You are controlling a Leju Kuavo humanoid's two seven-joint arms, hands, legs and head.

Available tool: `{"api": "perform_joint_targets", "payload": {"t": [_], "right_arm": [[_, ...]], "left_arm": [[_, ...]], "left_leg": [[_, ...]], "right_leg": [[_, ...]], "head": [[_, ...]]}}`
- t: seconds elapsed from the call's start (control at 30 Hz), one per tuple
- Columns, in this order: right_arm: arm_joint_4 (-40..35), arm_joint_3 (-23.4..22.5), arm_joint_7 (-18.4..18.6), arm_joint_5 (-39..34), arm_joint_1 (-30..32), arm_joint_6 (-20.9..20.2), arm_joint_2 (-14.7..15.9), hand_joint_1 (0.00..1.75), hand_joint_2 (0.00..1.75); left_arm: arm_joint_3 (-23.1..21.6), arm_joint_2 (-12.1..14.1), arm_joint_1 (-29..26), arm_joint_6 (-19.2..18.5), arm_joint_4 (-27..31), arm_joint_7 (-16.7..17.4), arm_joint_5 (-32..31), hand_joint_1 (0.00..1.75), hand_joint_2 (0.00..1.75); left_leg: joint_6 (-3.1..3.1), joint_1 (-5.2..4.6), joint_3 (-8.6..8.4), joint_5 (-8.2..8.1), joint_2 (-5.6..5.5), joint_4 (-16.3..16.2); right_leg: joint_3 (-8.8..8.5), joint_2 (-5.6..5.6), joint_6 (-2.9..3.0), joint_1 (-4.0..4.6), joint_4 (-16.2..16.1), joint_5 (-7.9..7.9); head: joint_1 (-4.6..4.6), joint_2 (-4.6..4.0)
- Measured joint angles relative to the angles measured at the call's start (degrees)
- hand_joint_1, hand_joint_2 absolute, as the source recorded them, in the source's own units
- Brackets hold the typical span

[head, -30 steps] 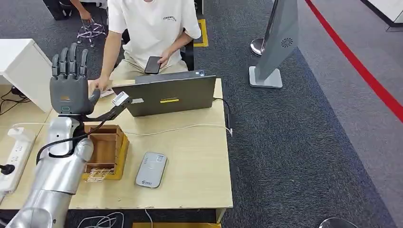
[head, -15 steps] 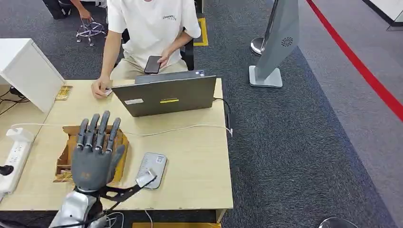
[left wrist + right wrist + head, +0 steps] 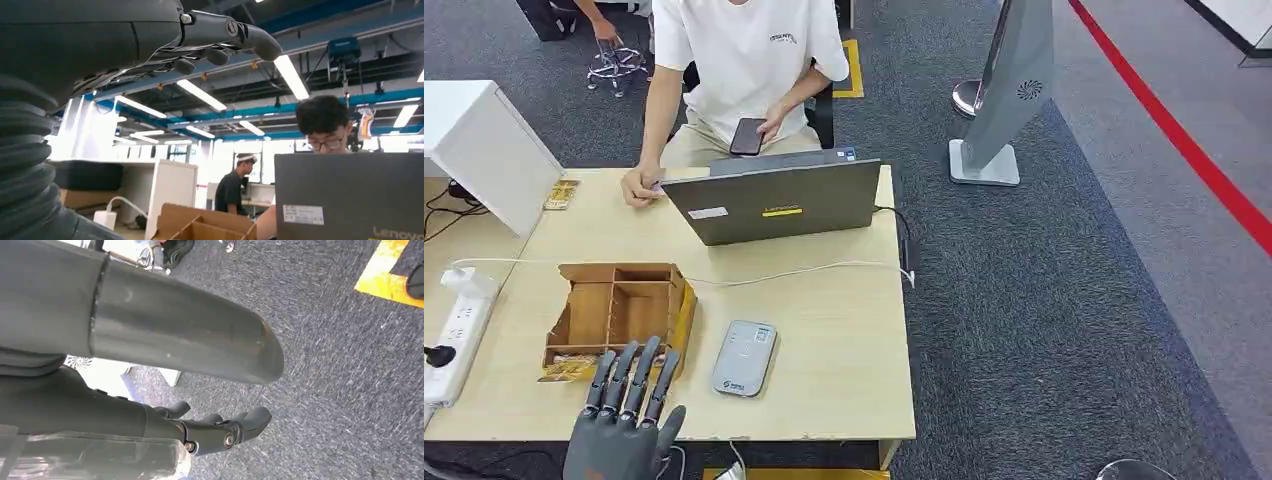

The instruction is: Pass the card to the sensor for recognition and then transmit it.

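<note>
Head view: sensor (image 3: 744, 358) lies near the table's (image 3: 844, 330) front edge, long axis front-to-back; left hand (image 3: 619, 425) empty, fingers spread.

You see a wooden table (image 3: 824, 330) in the lower left of the frame. At its far edge stands an open grey laptop (image 3: 774, 203), its back toward you. Behind it sits a person in a white shirt (image 3: 744, 60), holding a dark phone (image 3: 746, 136). On the left of the table lies a white power strip (image 3: 459, 325). In the upper right, a grey stand (image 3: 1004, 100) is on the dark carpet (image 3: 1074, 300), beside a red floor line (image 3: 1184, 140).
</note>
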State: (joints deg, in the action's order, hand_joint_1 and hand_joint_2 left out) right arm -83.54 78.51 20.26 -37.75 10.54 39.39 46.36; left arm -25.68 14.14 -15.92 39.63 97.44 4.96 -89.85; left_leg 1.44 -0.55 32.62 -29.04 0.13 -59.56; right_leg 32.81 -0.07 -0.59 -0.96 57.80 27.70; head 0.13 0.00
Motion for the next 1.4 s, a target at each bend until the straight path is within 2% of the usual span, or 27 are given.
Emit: {"api": "perform_joint_targets", "payload": {"t": [0.37,0.53,0.63,0.73,0.77,0.87,1.0,1.2,1.4], "right_arm": [[1.0,2.9,-1.5,-2.1,-2.1,0.0,0.2,0.0,0.0],[1.9,5.6,-3.7,-5.2,-4.0,0.0,0.3,0.0,0.0],[2.3,6.6,-4.2,-5.9,-4.6,0.0,0.4,0.0,0.0],[2.9,7.8,-5.0,-7.6,-5.5,0.0,0.4,0.0,0.0],[3.0,8.2,-5.3,-8.1,-5.8,0.0,0.4,0.0,0.0],[3.7,9.2,-6.0,-9.6,-6.5,0.0,0.4,0.0,0.0],[4.2,9.9,-6.1,-10.2,-7.1,0.0,0.4,0.0,0.0],[4.6,10.3,-6.1,-10.2,-7.5,0.0,0.4,0.0,0.0],[5.0,10.5,-6.1,-10.2,-7.6,0.0,0.4,0.0,0.0]], "left_arm": [[-1.3,0.9,-1.0,0.0,-1.3,1.7,1.9,0.0,1.75],[1.4,0.2,-0.7,0.0,-5.2,-3.1,3.8,0.0,1.75],[3.3,-0.2,-0.3,0.0,-7.5,-4.2,4.0,0.0,1.75],[5.6,-0.4,1.0,-0.2,-13.0,-4.9,3.9,0.0,1.75],[6.1,-0.4,1.3,-0.5,-14.1,-4.8,3.9,0.0,1.75],[7.9,0.6,2.9,-4.9,-17.1,-3.7,3.9,0.0,1.75],[9.3,1.9,4.6,-8.9,-18.3,-3.0,3.9,0.0,1.75],[11.8,3.1,6.6,-9.6,-19.8,-2.8,4.0,0.0,1.75],[12.8,3.1,8.1,-8.3,-21.5,-3.8,3.5,0.0,1.75]], "left_leg": [[0.0,0.0,0.0,0.0,-0.01,0.0],[0.0,0.0,-0.01,0.0,0.0,0.0],[0.0,0.01,-0.02,0.01,-0.01,0.0],[-0.01,0.02,-0.04,0.01,-0.01,0.0],[-0.01,0.02,-0.05,0.01,-0.01,0.0],[-0.01,0.04,-0.06,0.03,-0.03,0.0],[-0.02,0.04,-0.04,0.04,-0.05,0.0],[-0.02,0.03,-0.05,0.04,-0.06,0.0],[-0.02,0.03,-0.04,0.04,-0.06,0.0]], "right_leg": [[-0.02,-0.01,0.0,0.0,0.0,0.0],[-0.02,-0.01,0.0,0.0,0.0,0.0],[-0.03,-0.02,0.0,0.01,0.0,0.0],[-0.05,0.0,0.01,0.02,0.0,0.0],[-0.05,0.0,0.01,0.02,0.0,-0.01],[-0.05,-0.04,0.01,0.03,0.0,-0.01],[-0.05,-0.05,0.01,0.03,0.0,-0.01],[-0.06,-0.04,0.01,0.02,0.0,-0.01],[-0.06,-0.05,0.01,0.02,0.0,-0.01]], "head": [[0.0,0.0],[0.02,0.0],[0.02,0.0],[0.0,0.0],[0.0,0.0],[0.0,0.0],[0.0,0.0],[-0.02,0.0],[0.0,0.0]]}}
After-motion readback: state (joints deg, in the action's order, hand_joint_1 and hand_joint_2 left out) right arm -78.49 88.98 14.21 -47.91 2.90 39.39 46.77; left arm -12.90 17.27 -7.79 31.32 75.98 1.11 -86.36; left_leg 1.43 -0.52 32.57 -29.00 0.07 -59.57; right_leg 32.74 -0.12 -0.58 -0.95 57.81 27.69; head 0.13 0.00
